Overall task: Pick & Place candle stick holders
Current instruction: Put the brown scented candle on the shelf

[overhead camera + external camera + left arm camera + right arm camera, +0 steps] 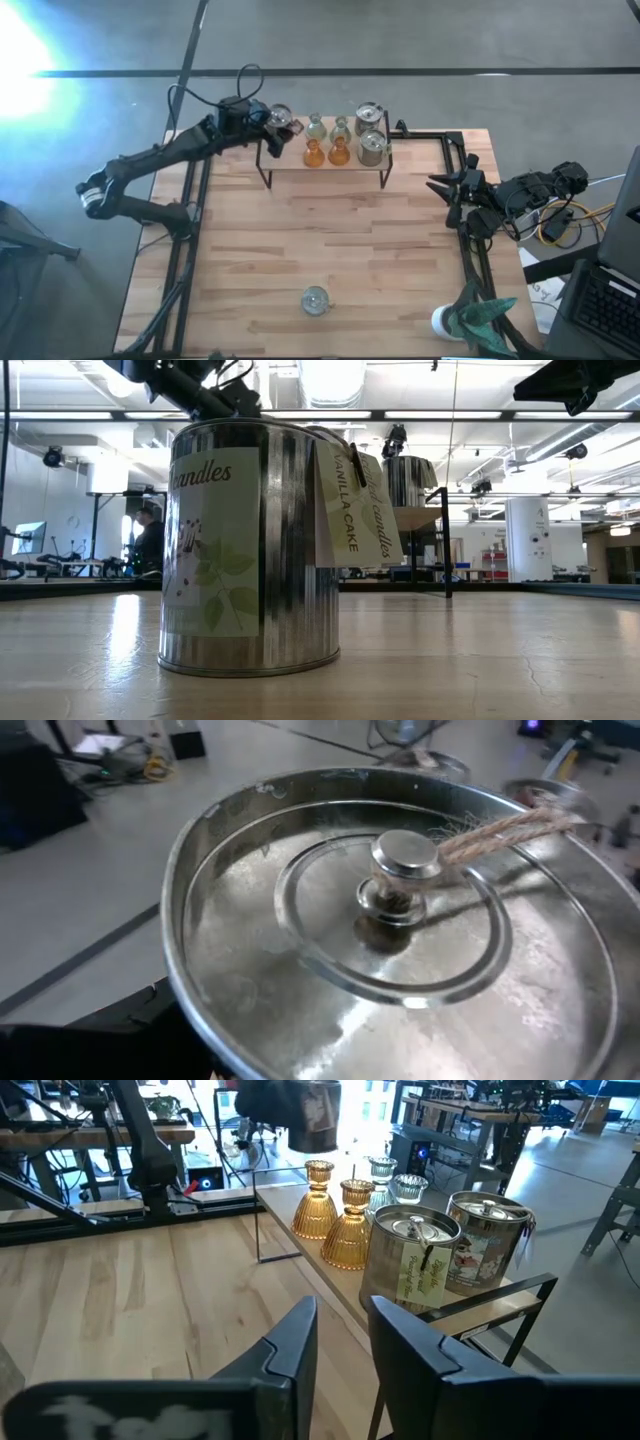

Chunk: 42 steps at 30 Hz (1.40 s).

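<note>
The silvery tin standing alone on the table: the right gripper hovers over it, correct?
No. The silvery tin stands alone there, but the right gripper is far off at the right edge of the table, as the high view shows.

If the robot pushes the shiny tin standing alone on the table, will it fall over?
Probably not: the tin sits on a wide flat base, so it would likely slide on the wooden table. Its shiny metal wall may be slippery to pinch. The paper tags hang loose and would probably flap.
</note>
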Each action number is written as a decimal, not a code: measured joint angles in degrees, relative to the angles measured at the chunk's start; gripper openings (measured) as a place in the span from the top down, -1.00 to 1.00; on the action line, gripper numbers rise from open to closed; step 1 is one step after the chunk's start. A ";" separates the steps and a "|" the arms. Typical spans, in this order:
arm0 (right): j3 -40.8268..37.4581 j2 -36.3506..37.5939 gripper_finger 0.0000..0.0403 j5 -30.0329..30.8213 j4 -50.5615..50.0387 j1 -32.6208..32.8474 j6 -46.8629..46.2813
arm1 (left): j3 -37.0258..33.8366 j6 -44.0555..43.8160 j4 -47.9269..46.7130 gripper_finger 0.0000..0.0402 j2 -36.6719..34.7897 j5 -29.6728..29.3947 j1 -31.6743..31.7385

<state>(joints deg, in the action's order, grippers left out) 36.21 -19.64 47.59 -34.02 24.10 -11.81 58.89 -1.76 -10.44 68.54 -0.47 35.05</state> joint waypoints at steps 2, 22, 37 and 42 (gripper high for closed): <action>0.00 0.00 0.55 0.00 0.00 0.00 0.00 | 0.00 0.16 0.61 -0.80 0.43 0.19 1.56; 0.00 0.00 0.69 0.00 0.00 0.00 0.00 | -0.15 2.37 9.91 -0.80 10.56 7.47 9.37; 0.00 0.00 0.57 0.00 0.00 -0.02 0.00 | -2.08 0.89 12.52 -0.80 14.16 11.29 12.71; 0.00 0.00 0.55 0.00 0.00 0.00 0.00 | -4.28 -0.01 15.01 -0.80 14.11 12.46 13.25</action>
<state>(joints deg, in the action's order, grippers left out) 36.21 -19.64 47.59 -34.02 24.10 -11.81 54.62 -1.77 4.57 82.65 11.99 48.29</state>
